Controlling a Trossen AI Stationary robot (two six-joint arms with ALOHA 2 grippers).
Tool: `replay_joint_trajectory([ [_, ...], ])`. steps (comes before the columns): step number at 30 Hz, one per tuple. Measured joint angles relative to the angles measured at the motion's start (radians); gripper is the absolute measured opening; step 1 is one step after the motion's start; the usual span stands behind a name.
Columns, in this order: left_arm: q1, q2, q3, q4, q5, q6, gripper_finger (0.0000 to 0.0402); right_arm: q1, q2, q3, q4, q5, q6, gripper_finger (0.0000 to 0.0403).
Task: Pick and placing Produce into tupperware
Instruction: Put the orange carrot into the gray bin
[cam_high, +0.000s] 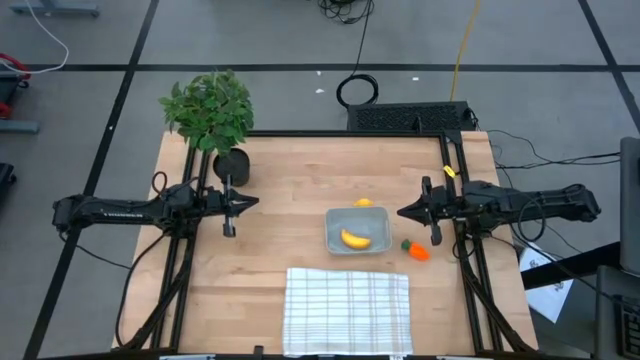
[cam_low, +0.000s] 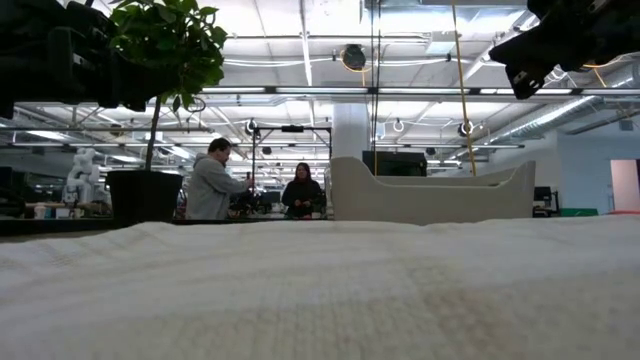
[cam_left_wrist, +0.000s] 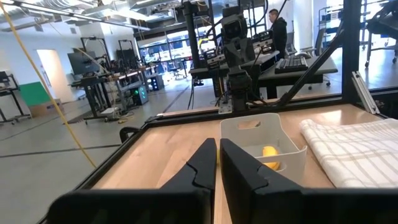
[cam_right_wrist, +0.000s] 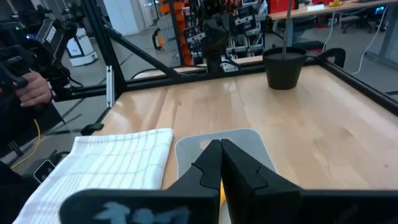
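Note:
The tupperware (cam_high: 357, 231) stands on the wooden table, right of centre, and also shows in the left wrist view (cam_left_wrist: 264, 144). A yellow banana (cam_high: 355, 238) lies inside it. A small lemon (cam_high: 363, 203) sits at its far rim. On the table to the container's right lies the orange carrot (cam_high: 417, 250). My left gripper (cam_high: 254, 203) hovers shut above the table, left of the container, pointing level toward it. Right of the container, my right gripper (cam_high: 401, 212) is also raised and shut, pointing back at my left gripper. Neither holds anything.
A potted plant (cam_high: 212, 115) stands at the far left corner of the table. A white checked cloth (cam_high: 347, 310) lies at the near edge. A black frame (cam_high: 345, 133) runs around the table. People stand in the room beyond (cam_low: 215, 180).

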Motion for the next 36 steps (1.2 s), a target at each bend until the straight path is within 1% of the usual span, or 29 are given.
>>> replay_joint_trajectory([
  [3, 0.0, 0.0, 0.0, 0.0, 0.0, -0.001, 0.0026, 0.0, 0.002, 0.0, 0.0, 0.0, 0.019, 0.0],
  [5, 0.0, 0.0, 0.0, 0.0, 0.0, -0.003, 0.0026, 0.0, 0.003, 0.014, -0.03, 0.0, 0.037, 0.0],
  [13, 0.0, 0.0, 0.0, -0.001, 0.0, -0.003, 0.0026, 0.0, 0.057, 0.173, -0.308, 0.0, 0.068, 0.0005],
  [19, 0.0, 0.0, 0.0, -0.001, 0.0, -0.003, 0.0026, 0.0, 0.127, 0.275, -0.471, -0.001, 0.068, 0.0035],
  [22, 0.0, 0.0, 0.0, -0.001, 0.0, -0.003, 0.0026, 0.0, 0.151, 0.29, -0.485, -0.003, 0.072, 0.006],
  [26, 0.0, 0.0, 0.0, -0.001, 0.0, -0.003, 0.0026, 0.0, 0.174, 0.294, -0.488, -0.078, 0.11, 0.0092],
  [29, 0.0, 0.0, 0.0, -0.001, 0.0, -0.002, 0.0026, 0.0, 0.189, 0.296, -0.496, -0.139, 0.183, 0.0109],
  [32, 0.0, 0.0, 0.0, -0.001, 0.0, -0.002, 0.0026, 0.0, 0.218, 0.338, -0.575, -0.181, 0.23, 0.0118],
  [36, 0.0, 0.0, 0.0, -0.001, 0.0, -0.002, 0.0026, 0.0, 0.276, 0.433, -0.744, -0.186, 0.287, 0.012],
])
